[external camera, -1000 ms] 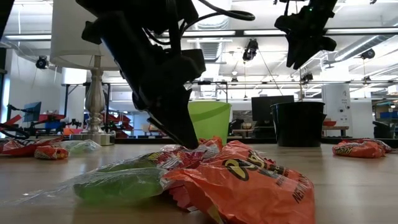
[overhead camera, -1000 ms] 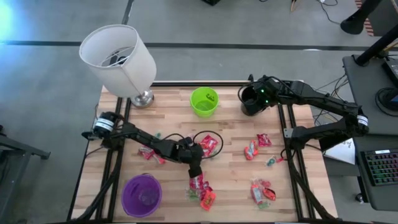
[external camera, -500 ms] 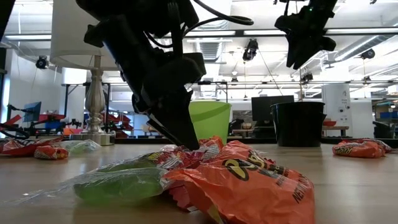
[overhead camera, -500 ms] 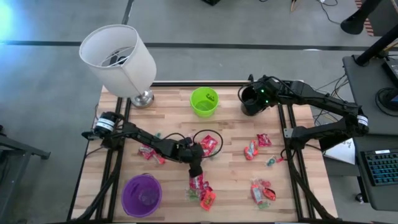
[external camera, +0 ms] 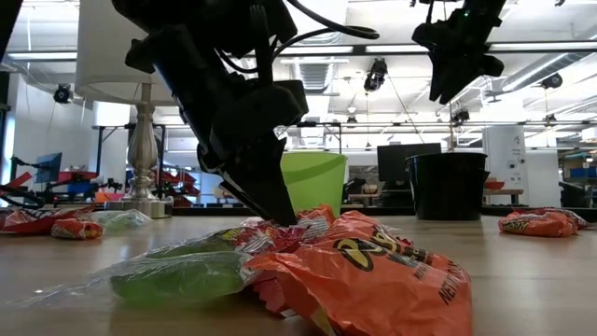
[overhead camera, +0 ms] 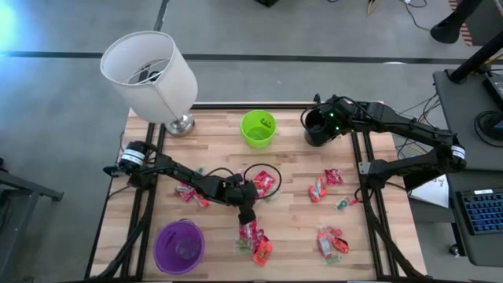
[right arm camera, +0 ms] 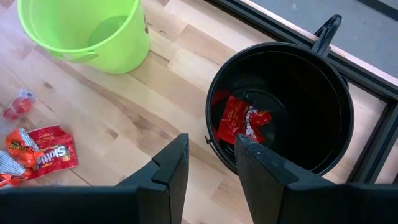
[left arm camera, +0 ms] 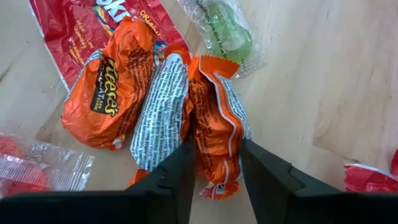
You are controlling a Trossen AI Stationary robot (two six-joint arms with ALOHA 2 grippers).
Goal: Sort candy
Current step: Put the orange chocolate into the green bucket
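Orange candy | left gripper fingers straddling, partly hiding it | right gripper parted

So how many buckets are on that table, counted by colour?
Green bucket: 1
Black bucket: 1, with a red candy packet inside
Purple bucket: 1
Total: 3 buckets

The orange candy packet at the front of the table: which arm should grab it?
The left. Its tool already straddles the orange candy packet, a finger on each side. The right tool hangs open over the black cup, far away.
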